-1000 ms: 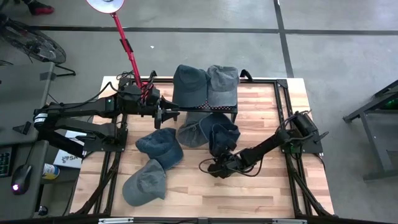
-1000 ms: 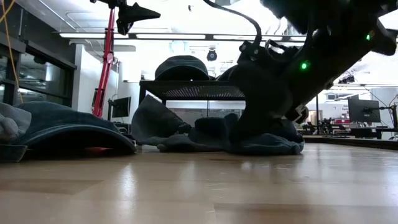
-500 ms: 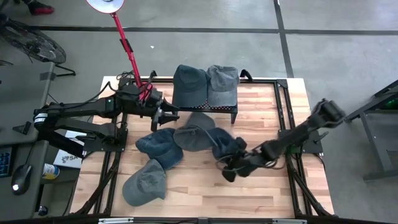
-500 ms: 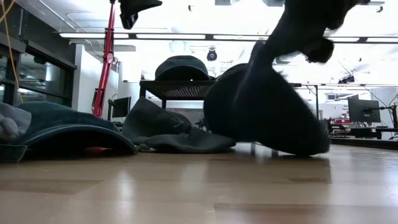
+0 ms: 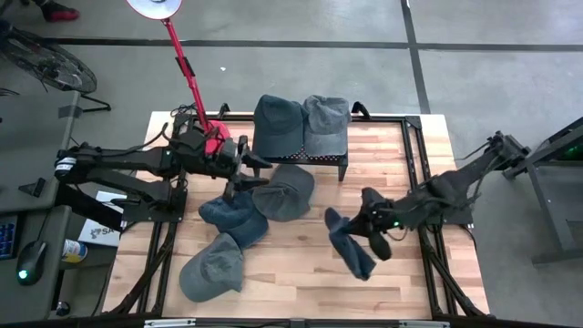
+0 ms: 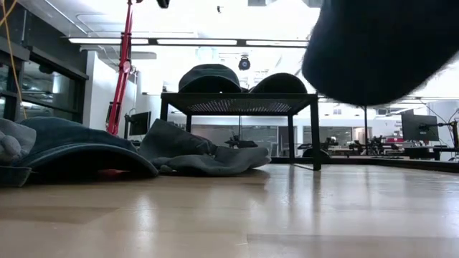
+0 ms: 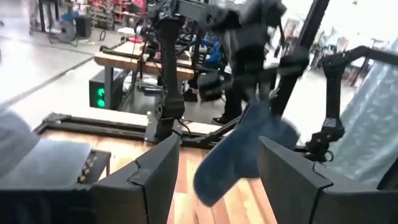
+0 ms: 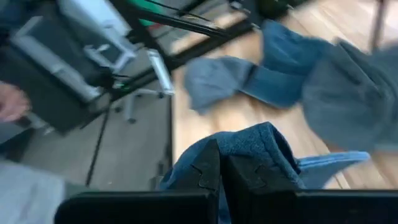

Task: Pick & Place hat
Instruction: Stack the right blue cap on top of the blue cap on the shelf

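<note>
A dark blue hat (image 5: 351,251) hangs from my right gripper (image 5: 372,224) over the table's right half. It also shows in the low view as the blue hat (image 6: 387,50) at the top right, and in the left wrist view as the hat (image 7: 239,152). The right gripper (image 8: 221,168) is shut on it. My left gripper (image 5: 248,164) hovers open beside the black rack (image 5: 301,159), its fingers (image 7: 155,180) wide apart and touching nothing. A grey hat (image 5: 284,191) lies flat on the wood next to where the blue one was. My right gripper pinches a bunched fold of the hat's cloth (image 8: 252,140) between its two shut fingers. The fingers come slanting from the table's right side. The hat is lifted clear of the table and droops below the fingers toward the near edge (image 5: 357,264).
Two hats (image 5: 278,123) (image 5: 326,123) sit on top of the black rack at the far side. A blue hat (image 5: 232,217) and a grey-blue hat (image 5: 211,269) lie on the left half. A red lamp stand (image 5: 187,73) rises behind the left arm. Bare wood (image 5: 301,282) lies near.
My right gripper has pulled the dark blue hat off the pile in the middle, moving up and toward the table's right edge. The hat has gone from lying on the grey hat to hanging clear. The grey hat stayed on the table, uncovered. My left gripper rose slightly.
</note>
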You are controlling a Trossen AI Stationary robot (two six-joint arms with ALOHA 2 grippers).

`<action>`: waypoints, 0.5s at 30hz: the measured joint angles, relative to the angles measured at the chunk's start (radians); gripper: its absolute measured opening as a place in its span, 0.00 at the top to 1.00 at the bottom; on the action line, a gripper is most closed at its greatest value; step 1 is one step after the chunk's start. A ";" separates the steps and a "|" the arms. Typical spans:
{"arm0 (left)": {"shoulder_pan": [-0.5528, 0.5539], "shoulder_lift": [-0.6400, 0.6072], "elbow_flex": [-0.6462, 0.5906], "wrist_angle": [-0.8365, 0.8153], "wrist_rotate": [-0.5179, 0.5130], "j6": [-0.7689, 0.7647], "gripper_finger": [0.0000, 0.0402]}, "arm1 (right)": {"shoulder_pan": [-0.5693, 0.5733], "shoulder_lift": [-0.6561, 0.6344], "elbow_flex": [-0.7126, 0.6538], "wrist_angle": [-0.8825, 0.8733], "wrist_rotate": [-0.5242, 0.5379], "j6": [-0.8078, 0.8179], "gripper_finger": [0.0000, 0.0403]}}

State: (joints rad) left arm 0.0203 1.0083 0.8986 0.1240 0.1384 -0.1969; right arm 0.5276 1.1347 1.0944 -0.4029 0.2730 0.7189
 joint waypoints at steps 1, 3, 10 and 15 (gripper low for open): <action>-0.015 0.018 0.019 0.000 -0.022 0.018 0.48 | -0.004 0.000 0.039 -0.027 -0.022 -0.022 1.00; -0.047 0.057 0.061 0.001 -0.061 0.050 0.48 | -0.011 0.004 0.116 -0.089 -0.060 -0.062 1.00; -0.121 0.226 0.279 -0.047 -0.104 0.159 0.48 | -0.046 0.029 0.357 -0.336 -0.103 -0.186 1.00; -0.128 0.370 0.505 -0.162 -0.104 0.202 0.48 | -0.081 0.039 0.462 -0.458 -0.212 -0.250 1.00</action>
State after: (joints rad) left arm -0.1078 1.3786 1.4032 -0.0377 0.0345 0.0052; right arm 0.4464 1.1741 1.5568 -0.8606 0.0612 0.4690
